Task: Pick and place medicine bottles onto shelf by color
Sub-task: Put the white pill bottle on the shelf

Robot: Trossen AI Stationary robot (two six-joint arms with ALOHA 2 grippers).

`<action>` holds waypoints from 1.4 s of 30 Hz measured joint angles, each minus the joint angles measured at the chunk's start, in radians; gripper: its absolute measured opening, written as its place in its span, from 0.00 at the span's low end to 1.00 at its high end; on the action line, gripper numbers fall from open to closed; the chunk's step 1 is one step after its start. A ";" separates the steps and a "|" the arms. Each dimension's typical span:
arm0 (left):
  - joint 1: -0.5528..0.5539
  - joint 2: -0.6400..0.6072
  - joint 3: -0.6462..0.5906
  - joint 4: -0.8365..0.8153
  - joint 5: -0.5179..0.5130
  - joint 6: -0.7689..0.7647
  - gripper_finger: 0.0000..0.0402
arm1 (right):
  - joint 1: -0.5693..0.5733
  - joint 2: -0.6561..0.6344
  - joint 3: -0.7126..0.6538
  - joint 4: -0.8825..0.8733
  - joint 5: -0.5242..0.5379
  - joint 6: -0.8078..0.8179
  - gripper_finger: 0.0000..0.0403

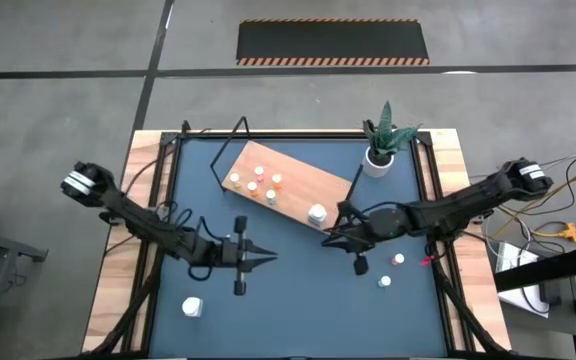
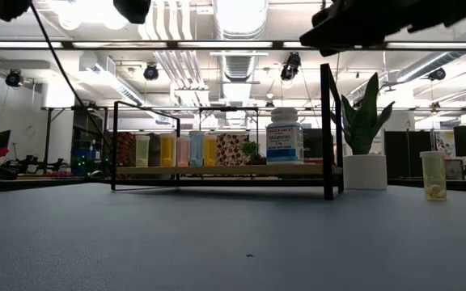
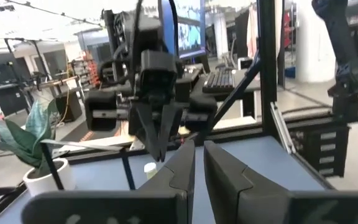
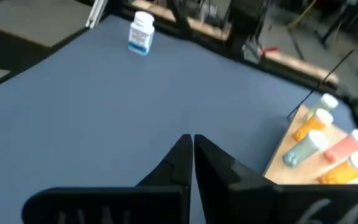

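Closed right end effector [image 4: 192, 149] above blue tabletop [image 4: 104, 106]; shelf [image 4: 291, 158] bottles [image 4: 316, 124] apparently upright.

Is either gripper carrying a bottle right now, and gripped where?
No. The left gripper and the right gripper are both shut with nothing between their fingers, over bare tabletop.

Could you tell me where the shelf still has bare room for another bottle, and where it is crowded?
On the shelf, the stretch between the cluster of small bottles and the big white bottle is bare; the big bottle is at the end nearest the plant. The opposite end, around the cluster, is crowded. Both grippers, left and right, hang shut and empty off the board.
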 joint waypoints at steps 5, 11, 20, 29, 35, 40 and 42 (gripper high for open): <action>0.009 0.050 0.001 0.084 -0.008 0.007 0.04 | 0.000 0.008 -0.099 0.196 -0.002 -0.072 0.02; 0.036 0.062 -0.001 0.118 -0.011 0.002 0.04 | -0.002 0.057 -0.171 0.367 -0.002 -0.104 0.02; 0.073 0.051 -0.001 0.123 -0.011 0.001 0.04 | -0.002 0.065 -0.180 0.365 -0.003 -0.115 0.02; 0.079 0.051 0.005 0.116 -0.011 -0.074 0.04 | -0.002 0.065 -0.180 0.362 -0.003 -0.101 0.02; 0.034 0.038 0.106 -0.166 -0.022 -0.338 0.04 | -0.002 0.065 -0.180 0.360 -0.002 -0.095 0.02; -0.017 0.039 0.312 -0.779 -0.086 -0.696 0.04 | -0.002 0.065 -0.180 0.358 -0.002 -0.090 0.02; -0.030 0.046 0.405 -1.074 -0.083 -0.944 0.04 | -0.002 0.064 -0.180 0.357 -0.002 -0.084 0.02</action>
